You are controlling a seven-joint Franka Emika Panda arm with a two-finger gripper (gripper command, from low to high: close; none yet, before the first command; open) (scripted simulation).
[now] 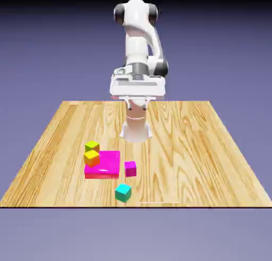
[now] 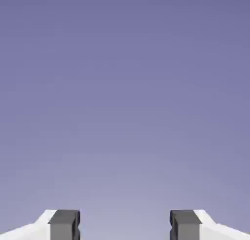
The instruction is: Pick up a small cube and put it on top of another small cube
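Cubes, four of them, sit lower left to lower middle in the exterior view: one magenta cube (image 1: 130, 169) just beside one magenta slab (image 1: 109, 163), one cyan cube (image 1: 123, 193), one orange cube (image 1: 92, 158), one yellow-green cube (image 1: 92, 147). Hand view: two fingertips (image 2: 65, 225), bottom edge, wide apart.

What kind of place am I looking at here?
Most likely a computer-simulated robot workspace: a white arm stands at a wooden table holding small bright cubes, with only a plain blue-violet backdrop behind.
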